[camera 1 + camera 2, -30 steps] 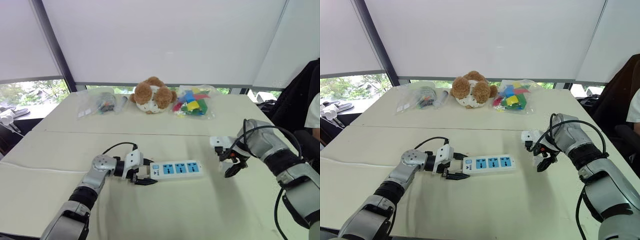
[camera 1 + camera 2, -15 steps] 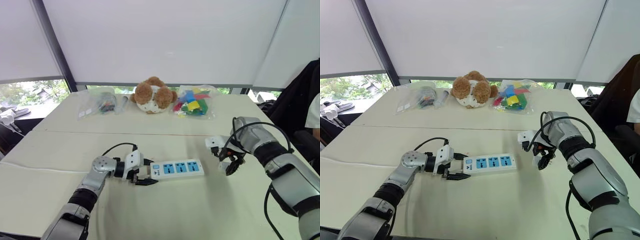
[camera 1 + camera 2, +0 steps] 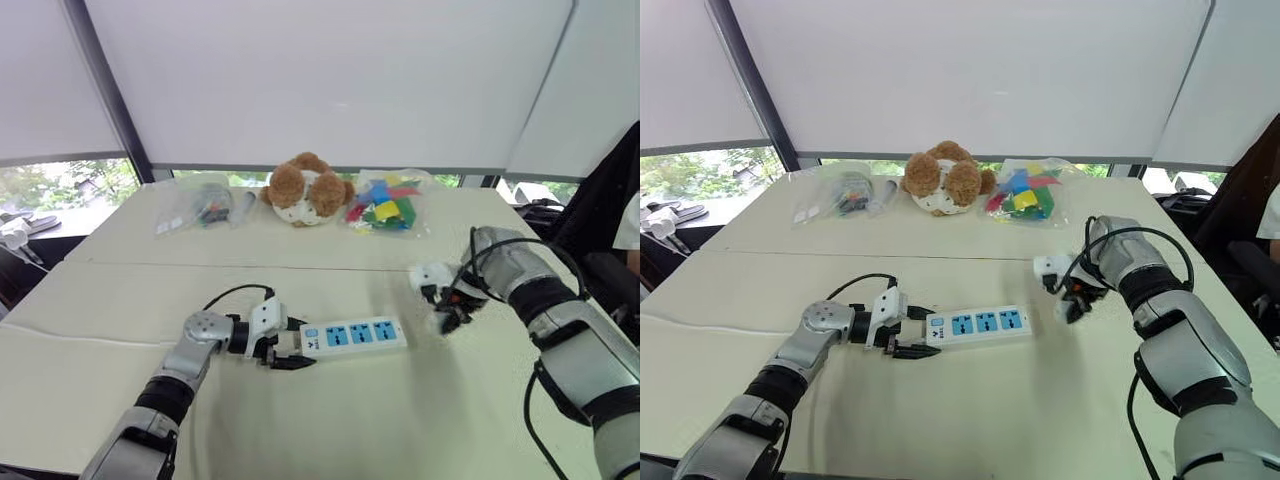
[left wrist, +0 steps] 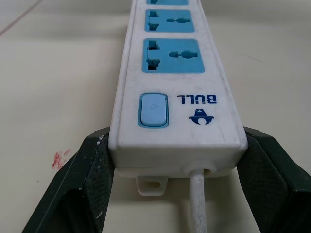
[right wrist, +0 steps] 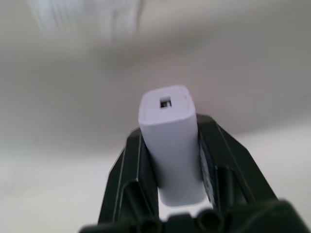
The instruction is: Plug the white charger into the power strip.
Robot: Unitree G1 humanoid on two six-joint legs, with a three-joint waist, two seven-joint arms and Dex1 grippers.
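White power strip lies flat, its switch end pinched by the left gripper. The right gripper's 2 fingers clamp the white charger nearby.

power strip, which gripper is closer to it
Left. The left gripper clamps the power strip at its switch end. The right gripper, shut on the charger, hangs past the strip's other end, apart from it.
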